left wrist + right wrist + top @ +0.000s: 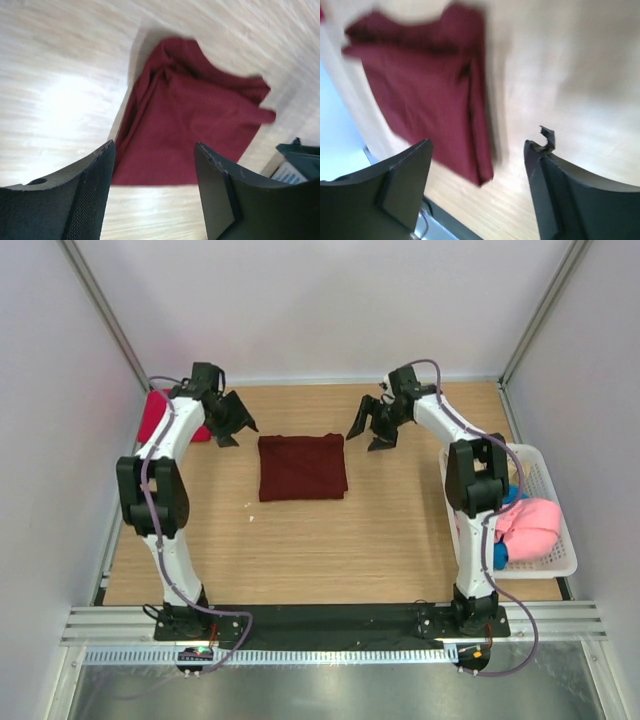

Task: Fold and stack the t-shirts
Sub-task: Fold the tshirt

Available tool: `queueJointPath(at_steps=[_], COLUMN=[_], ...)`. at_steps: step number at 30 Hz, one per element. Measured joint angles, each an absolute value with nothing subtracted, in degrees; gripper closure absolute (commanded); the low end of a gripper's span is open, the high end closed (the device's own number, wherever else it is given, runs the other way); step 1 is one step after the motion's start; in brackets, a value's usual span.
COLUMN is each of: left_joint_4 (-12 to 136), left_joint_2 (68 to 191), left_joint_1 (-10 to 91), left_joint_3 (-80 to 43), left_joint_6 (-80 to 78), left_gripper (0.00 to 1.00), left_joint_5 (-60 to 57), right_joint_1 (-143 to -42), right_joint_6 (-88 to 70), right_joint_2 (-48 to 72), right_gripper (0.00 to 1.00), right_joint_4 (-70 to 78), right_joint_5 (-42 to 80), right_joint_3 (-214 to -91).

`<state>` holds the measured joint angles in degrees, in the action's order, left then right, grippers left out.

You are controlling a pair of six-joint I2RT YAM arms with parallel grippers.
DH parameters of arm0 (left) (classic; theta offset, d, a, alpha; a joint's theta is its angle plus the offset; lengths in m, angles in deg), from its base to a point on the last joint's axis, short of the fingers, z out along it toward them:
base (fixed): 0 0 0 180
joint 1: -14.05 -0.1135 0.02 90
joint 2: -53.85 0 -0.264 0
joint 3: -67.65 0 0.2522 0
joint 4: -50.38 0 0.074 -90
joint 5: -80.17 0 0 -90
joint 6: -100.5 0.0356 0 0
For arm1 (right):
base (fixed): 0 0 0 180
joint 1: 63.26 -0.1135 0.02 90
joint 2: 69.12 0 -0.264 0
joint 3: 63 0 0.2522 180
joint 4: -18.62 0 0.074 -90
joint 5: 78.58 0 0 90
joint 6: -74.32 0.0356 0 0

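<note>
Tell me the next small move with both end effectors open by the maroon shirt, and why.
Probably lower the left end effector onto the left edge of the maroon shirt to carry it for stacking. The shirt lies folded roughly square, the left one and the right end effector hang open and empty, and a crimson shirt sits far left, seemingly the stack.

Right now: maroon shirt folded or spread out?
Folded. The maroon shirt lies as a compact rectangle on the table, and doubled-over layers show along its edge in the left wrist view.
</note>
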<state>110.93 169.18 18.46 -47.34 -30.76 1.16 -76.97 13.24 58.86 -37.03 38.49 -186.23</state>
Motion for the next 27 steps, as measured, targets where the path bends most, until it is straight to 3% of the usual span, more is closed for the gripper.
queueJointPath(at_steps=[6, 14, 18, 19, 23, 27], left_joint_4=[107.6, 104.3, 102.8, 102.5, 101.7, 100.3], left_joint_2=[157.4, 163.0, 165.1, 165.6, 166.9, 166.5], left_joint_1=[18.7, 22.4, 23.0, 23.0, 23.4, 24.3], left_joint_3=[-30.2, -23.1, -23.1, -23.1, -22.8, -20.1], left_joint_6=[-27.8, -24.7, -24.7, -24.8, -25.0, -25.7], left_gripper=[0.34, 0.40, 0.55, 0.58, 0.70, 0.83], left_joint_5=[5.9, 7.4, 8.0, 8.3, 9.5, 11.1], right_joint_1=[-82.4, -86.5, -86.6, -86.7, -87.7, -88.2], right_joint_6=[10.7, 7.7, 6.8, 6.9, 7.1, 9.0], right_joint_2=[49.4, 51.2, 52.6, 53.0, 53.3, 51.0], right_gripper=[0.13, 0.16, 0.26, 0.35, 0.52, 0.76], right_joint_4=[-33.3, -29.7, -28.9, -28.8, -27.1, -23.1], right_joint_5=[42.0, 41.7, 40.1, 39.9, 39.8, 40.7], right_joint_3=[-169.3, -166.4, -166.4, -166.4, -164.7, -159.0])
